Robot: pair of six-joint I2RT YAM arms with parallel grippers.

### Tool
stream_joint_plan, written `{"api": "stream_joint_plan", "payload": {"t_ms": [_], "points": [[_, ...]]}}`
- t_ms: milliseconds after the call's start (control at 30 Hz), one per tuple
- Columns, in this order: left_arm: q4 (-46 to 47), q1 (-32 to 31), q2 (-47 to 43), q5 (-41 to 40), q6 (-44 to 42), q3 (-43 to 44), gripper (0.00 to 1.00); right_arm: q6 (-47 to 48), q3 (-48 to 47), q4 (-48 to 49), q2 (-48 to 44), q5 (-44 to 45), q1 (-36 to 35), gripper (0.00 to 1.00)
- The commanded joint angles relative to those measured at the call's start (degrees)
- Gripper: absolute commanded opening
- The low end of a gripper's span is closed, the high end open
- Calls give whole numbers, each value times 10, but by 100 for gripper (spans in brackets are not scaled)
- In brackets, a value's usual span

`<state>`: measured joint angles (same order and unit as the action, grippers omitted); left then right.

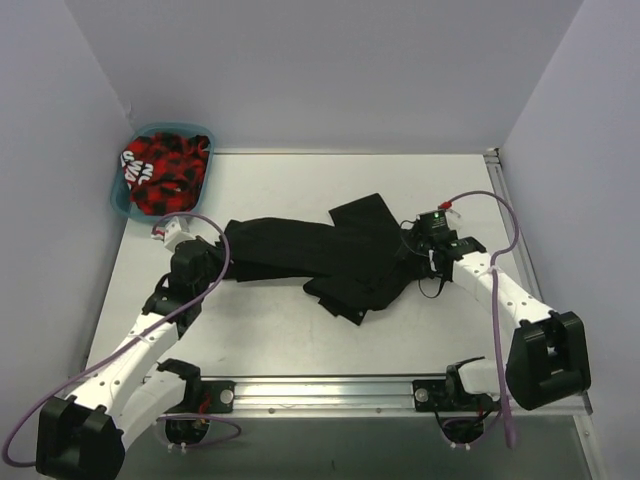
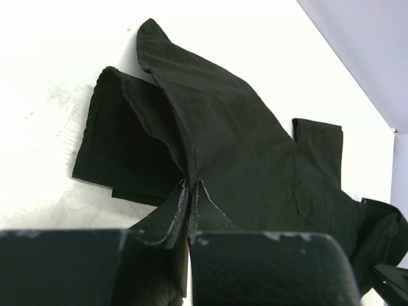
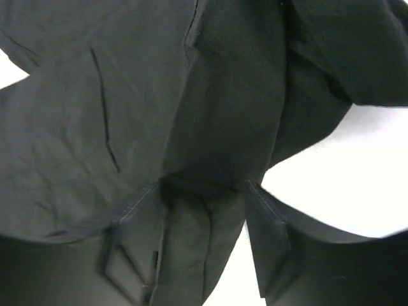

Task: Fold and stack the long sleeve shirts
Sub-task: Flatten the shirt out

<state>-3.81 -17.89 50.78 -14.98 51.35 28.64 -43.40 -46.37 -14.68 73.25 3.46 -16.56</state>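
Note:
A plain black long sleeve shirt (image 1: pixel 330 255) lies stretched across the middle of the table between my two grippers. My left gripper (image 1: pixel 215 248) is at its left end. In the left wrist view its jaws (image 2: pixel 191 185) are pressed together on a ridge of the black cloth (image 2: pixel 242 153), which rises from the fingertips. My right gripper (image 1: pixel 425 245) is at the shirt's right end. In the right wrist view its fingers (image 3: pixel 264 217) stand partly apart with a thick bunch of black cloth (image 3: pixel 204 229) lying loose between them. No buttons or collar show.
A teal plastic basket (image 1: pixel 122 205) stands at the back left corner and holds a red and black patterned garment (image 1: pixel 165 170). Purple-grey walls enclose the table on three sides. A metal rail (image 1: pixel 330 392) runs along the near edge between the arm bases.

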Motion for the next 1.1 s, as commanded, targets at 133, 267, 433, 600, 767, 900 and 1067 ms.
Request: {"api": "stream_joint_plan", "payload": {"t_ms": [133,267,433,600,767,900,1067], "points": [[-32,5,-2,-13,-34,55,1,14,-14,11,19,5,7,21],[-36,19,35,1,-58,111,0,44,-58,-26,9,5,30,0],[-55,62,67,21,-98,209,0,101,-187,-87,-32,1,69,0],[-80,90,90,34,-140,324,0,130,-296,-124,-65,-49,125,0],[-112,94,69,37,-168,374,0,141,-352,-149,-118,-81,144,0],[-140,94,18,36,-191,401,0,149,-375,-166,-173,-86,145,0],[-182,92,-50,25,-230,474,0,161,-435,-194,-229,-87,145,0]]}}
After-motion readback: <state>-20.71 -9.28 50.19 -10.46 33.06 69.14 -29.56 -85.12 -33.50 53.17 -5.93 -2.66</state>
